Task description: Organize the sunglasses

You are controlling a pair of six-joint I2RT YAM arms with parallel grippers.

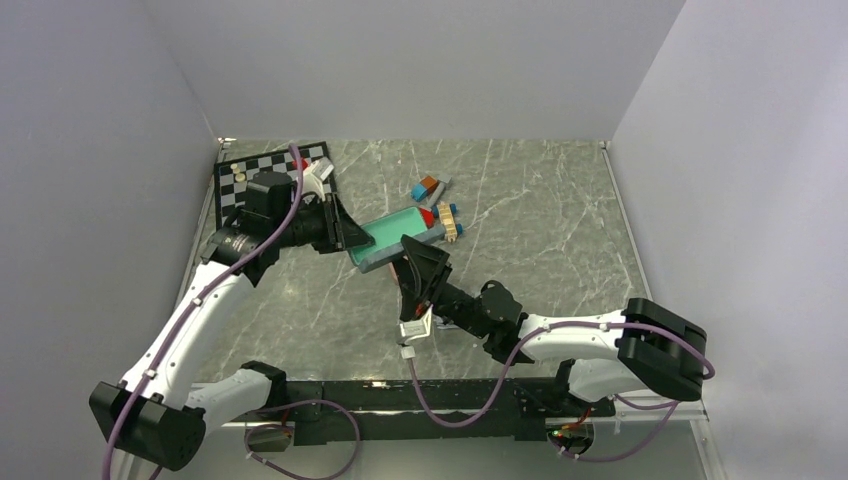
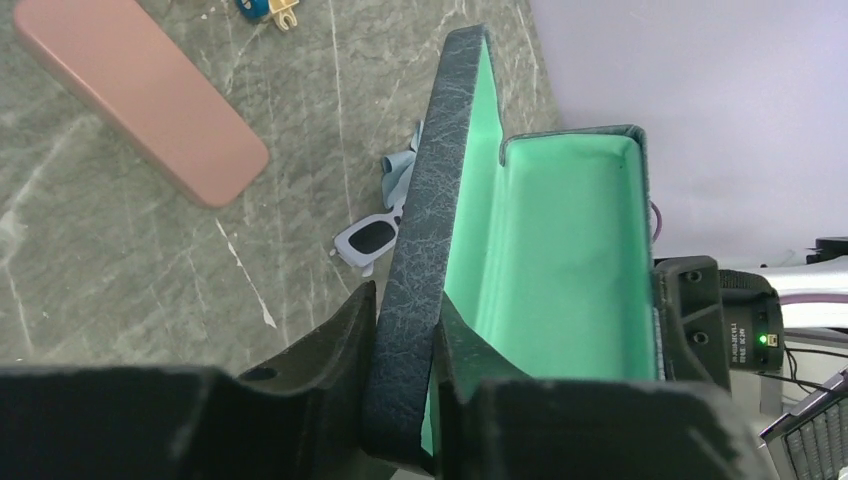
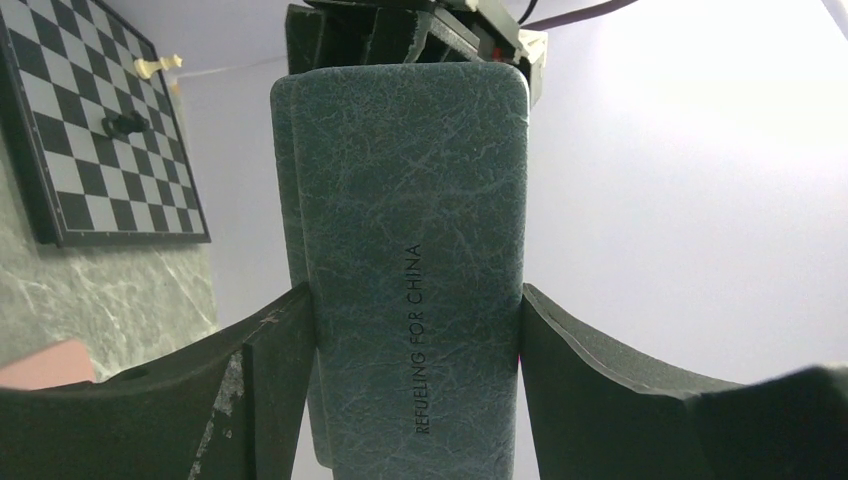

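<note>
- A grey-green marbled surface [image 1: 560, 260] is sitting between plain pale walls, with the two arm bases along its near edge.
- The left claw [image 2: 405, 300] is clamping on one thin wall of an open glasses case [image 2: 560, 260], one finger pressing the dark textured outside and the other the green lining.
- The right claw [image 3: 415, 295] is gripping the same case across its width, a finger [image 3: 270, 350] touching each long side of the dark shell, where dark lettering is running lengthwise.
- In the overhead view the left claw [image 1: 345, 228] is holding the case [image 1: 395, 235] at its left end and the right claw [image 1: 415, 262] is holding it at its near edge, so the case is spanning the gap between them with its green inside facing up.
- The pale white-grey sunglasses [image 2: 368, 240] are lying on the surface just beside the case's dark outer wall. Only one dark lens and part of the frame are showing; the rest is hiding behind the case.
- A light blue cloth [image 2: 400, 170] is lying just beyond the sunglasses, partly behind the same wall.
- A pink case [image 2: 140, 85] is lying shut on the surface, well apart from the sunglasses.
- A chessboard [image 1: 275, 170] is sitting at the far left corner, a few pieces standing on it.
- Small orange and blue blocks [image 1: 428, 187] are lying just beyond the open case.
</note>
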